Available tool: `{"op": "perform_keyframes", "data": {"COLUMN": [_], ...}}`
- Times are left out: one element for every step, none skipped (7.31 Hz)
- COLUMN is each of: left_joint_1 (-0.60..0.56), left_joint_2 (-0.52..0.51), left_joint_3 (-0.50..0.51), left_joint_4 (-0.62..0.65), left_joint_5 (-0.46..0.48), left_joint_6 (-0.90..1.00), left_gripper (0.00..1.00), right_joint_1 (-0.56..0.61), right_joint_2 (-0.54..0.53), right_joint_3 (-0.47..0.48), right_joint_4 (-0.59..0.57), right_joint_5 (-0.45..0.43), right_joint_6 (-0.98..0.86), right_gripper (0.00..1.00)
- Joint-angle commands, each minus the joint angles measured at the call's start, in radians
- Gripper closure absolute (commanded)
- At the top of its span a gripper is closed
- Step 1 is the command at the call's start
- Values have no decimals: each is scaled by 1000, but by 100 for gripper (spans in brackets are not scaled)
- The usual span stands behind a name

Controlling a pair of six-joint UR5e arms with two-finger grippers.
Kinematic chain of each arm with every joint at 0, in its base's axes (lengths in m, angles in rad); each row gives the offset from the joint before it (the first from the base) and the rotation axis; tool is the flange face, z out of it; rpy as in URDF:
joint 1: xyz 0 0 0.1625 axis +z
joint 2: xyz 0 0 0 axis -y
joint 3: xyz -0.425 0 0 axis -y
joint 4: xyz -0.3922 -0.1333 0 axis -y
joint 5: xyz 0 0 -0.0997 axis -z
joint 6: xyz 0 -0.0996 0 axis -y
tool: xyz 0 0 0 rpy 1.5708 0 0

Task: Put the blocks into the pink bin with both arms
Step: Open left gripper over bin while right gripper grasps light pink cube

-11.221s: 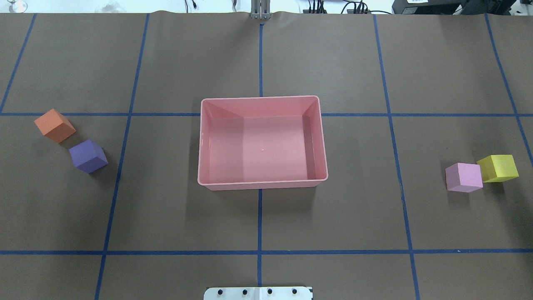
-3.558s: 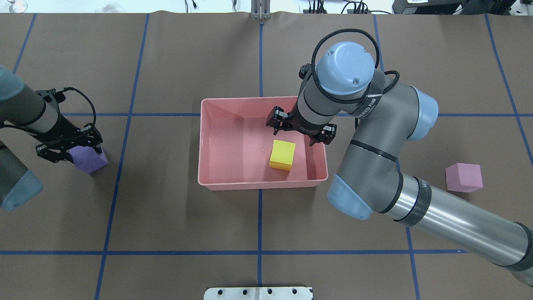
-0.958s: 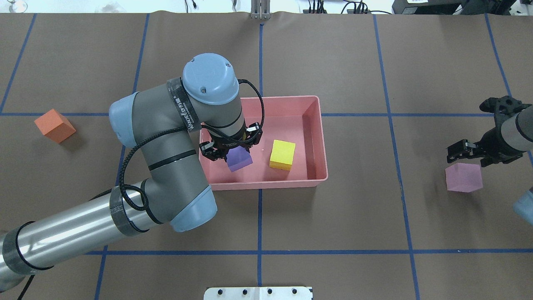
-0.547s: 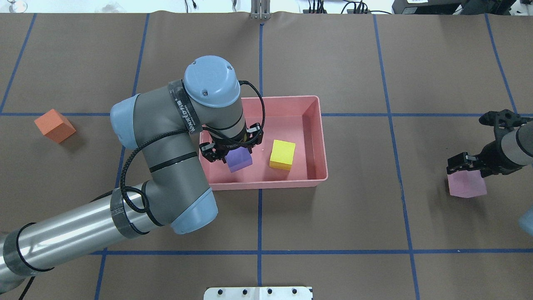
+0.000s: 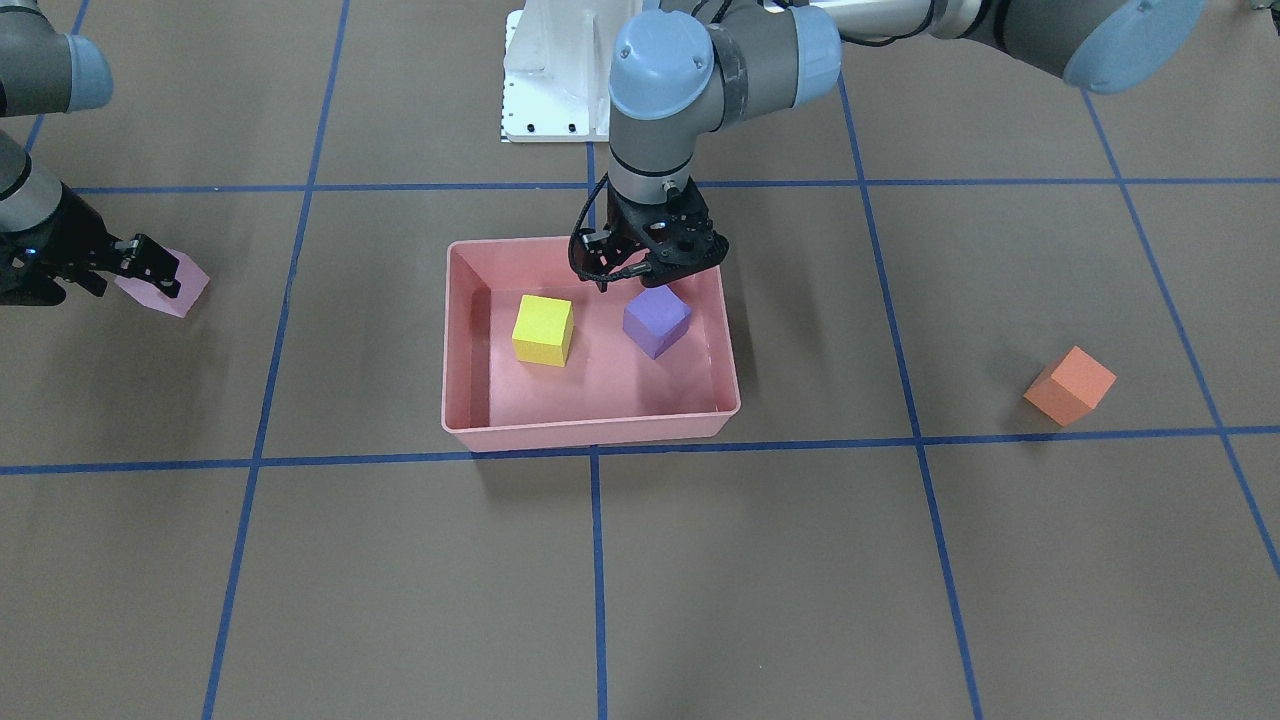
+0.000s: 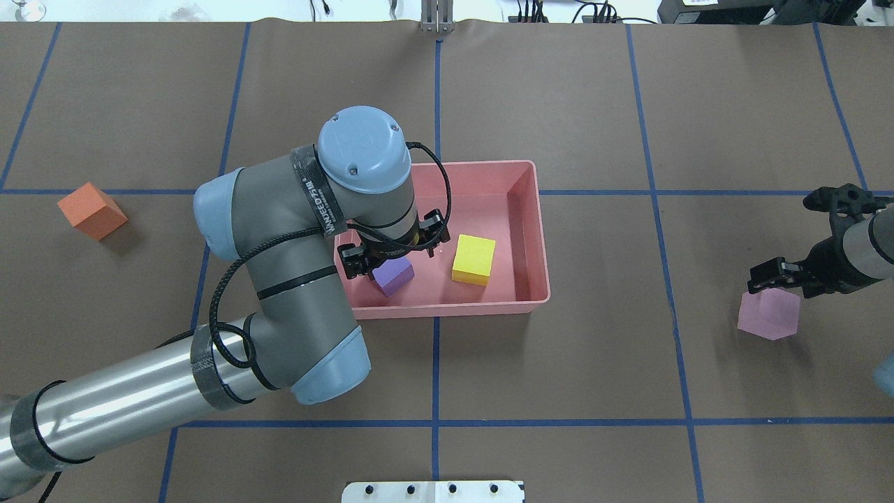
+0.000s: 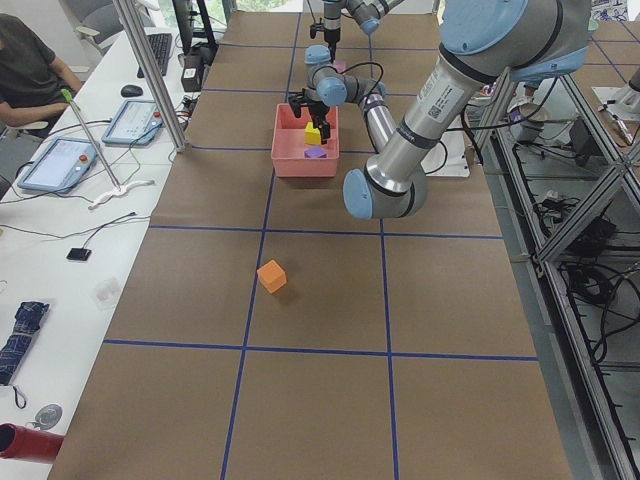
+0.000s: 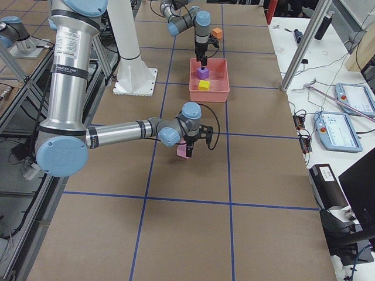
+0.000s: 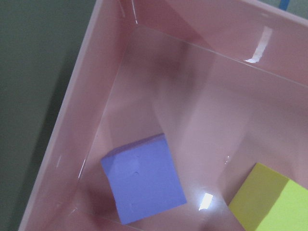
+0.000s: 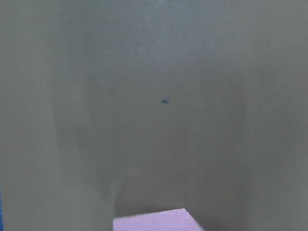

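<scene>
Pink block [image 6: 768,318], top edge hidden under right pincer [image 6: 785,285]

Below my left gripper [image 6: 395,256] the pink bin [image 9: 72,144] is gleaming like glossy plastic; the purple block [image 9: 144,185] and yellow block [image 9: 269,202] are looking matt. The light pink block [image 6: 768,316] at my right gripper [image 6: 783,283] is looking matt, above dull paper [image 6: 559,363].

Bright, even o/h light; glare on pink bin [image 9: 255,48].
</scene>
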Motion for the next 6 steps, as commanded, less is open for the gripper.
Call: {"op": "perform_keyframes", "data": {"left_joint_1": [14,14,14,14,11,9], "left_joint_2": [-2,-2,0,-2,0,0], "left_joint_3": [-1,-3,-6,-11,-12,-12], "left_joint_4": [0,0,0,0,0,0], "left_joint_5": [16,17,17,17,19,25], "left_joint_6": [-26,-28,-29,-28,-29,-28], "left_gripper": [0,0,0,0,0,0], "right_joint_1": [-1,-4,-7,-13,-25,-44], "right_joint_2": [-10,-19,-25,-21,-10,-8], "right_joint_3": [7,2,2,2,2,4], "right_joint_4": [0,5,8,9,11,17], "right_joint_5": [-9,-7,3,7,7,5], "right_joint_6": [2,3,22,97,180,224], "right_gripper": [1,1,1,1,1,7]}}
